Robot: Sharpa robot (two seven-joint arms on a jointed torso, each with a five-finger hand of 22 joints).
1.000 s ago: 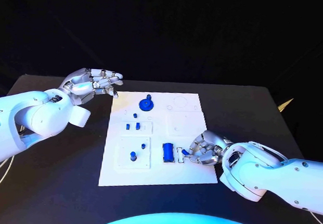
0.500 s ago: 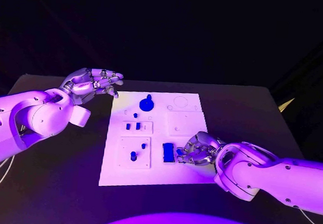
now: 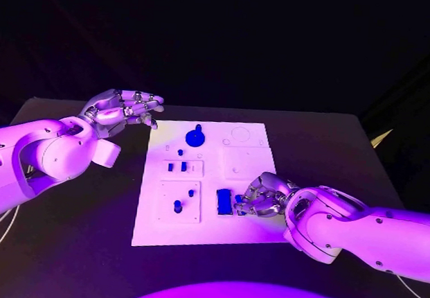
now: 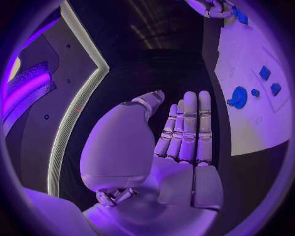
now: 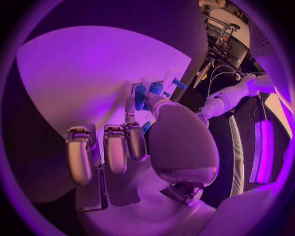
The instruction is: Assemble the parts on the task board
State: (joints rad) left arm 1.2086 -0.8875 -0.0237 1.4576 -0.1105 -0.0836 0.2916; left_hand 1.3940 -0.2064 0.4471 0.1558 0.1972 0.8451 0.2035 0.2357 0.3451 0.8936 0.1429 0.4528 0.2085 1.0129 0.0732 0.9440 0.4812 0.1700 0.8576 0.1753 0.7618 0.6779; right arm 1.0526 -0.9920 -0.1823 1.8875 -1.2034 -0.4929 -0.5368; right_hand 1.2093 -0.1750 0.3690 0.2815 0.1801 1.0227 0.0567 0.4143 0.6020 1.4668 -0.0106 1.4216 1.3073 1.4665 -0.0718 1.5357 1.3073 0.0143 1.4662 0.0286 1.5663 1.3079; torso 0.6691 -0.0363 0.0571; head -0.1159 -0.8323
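black table point(image 3: 355, 153) carries the task board point(image 3: 253, 235); right hand point(image 3: 259, 198) pinches a small blue part point(image 3: 238, 200) beside the upright block point(image 3: 224, 201); left hand point(image 3: 123, 108) hovers open, well apart.

Violet-magenta light washes all three views. In the head view the task board point(image 3: 202, 190) and both white arms are the brightest areas; the surface point(image 3: 335, 144) around them is dim, and the room behind is nearly black. No hard shadows are visible on the board; the small blue parts point(image 3: 195, 138) read as dark, saturated spots. Both wrist views are fisheye circles in dark frames, with straight edges bowed toward the rim. In the left wrist view bright light strips glow along one side, and the left hand point(image 4: 184, 142) is evenly lit. In the right wrist view the board glares pale, and the right hand point(image 5: 132, 147) close to the lens looks slightly soft.
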